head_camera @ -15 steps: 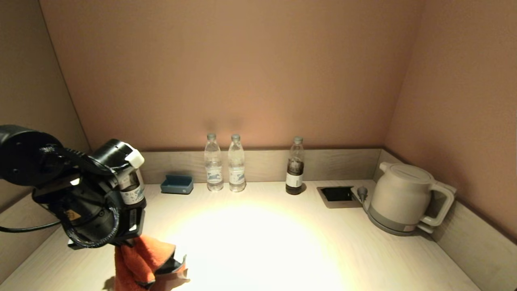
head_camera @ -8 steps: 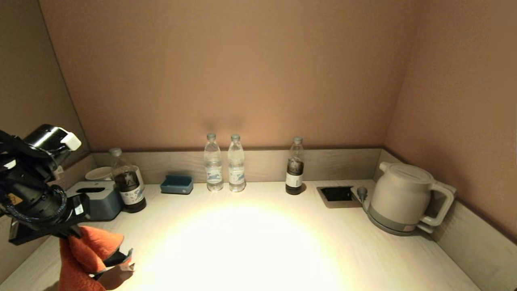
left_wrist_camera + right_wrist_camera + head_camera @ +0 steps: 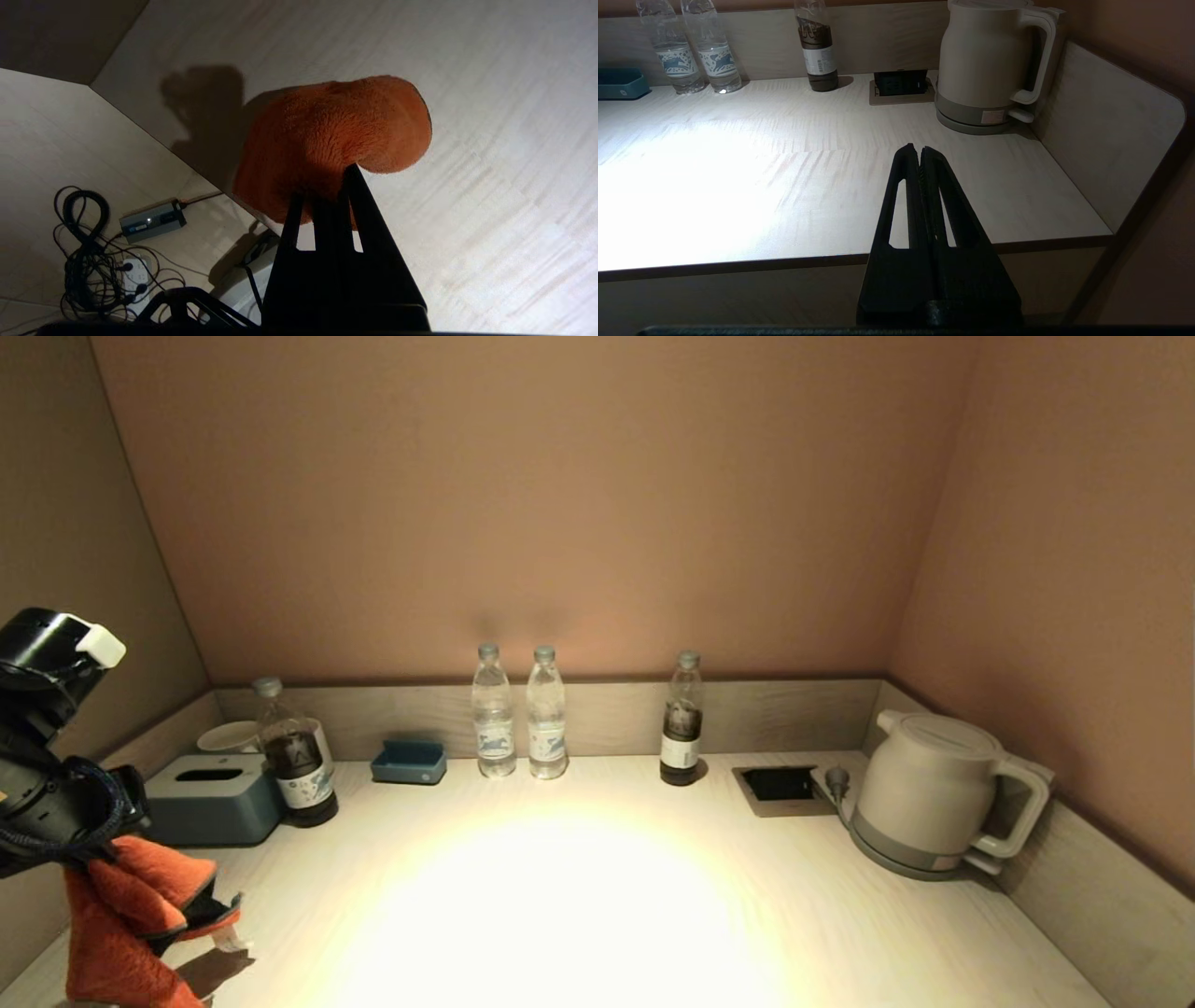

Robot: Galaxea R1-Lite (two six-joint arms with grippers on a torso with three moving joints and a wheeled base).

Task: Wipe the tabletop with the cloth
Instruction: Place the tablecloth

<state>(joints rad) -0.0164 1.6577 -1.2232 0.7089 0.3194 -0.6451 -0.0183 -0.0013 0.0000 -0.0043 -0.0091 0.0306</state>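
Currently the left gripper (image 3: 327, 191) is clamping the orange cloth (image 3: 336, 135) at the table's (image 3: 597, 896) near-left edge, hiding its fingertips; right gripper (image 3: 920, 151) is resting closed; bottle labels unreadable.

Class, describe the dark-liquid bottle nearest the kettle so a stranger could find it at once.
Start at the white kettle by the right wall. Leftward, past the recessed socket, stands the bottle. Unlike the two clear water bottles further left, it holds dark liquid.
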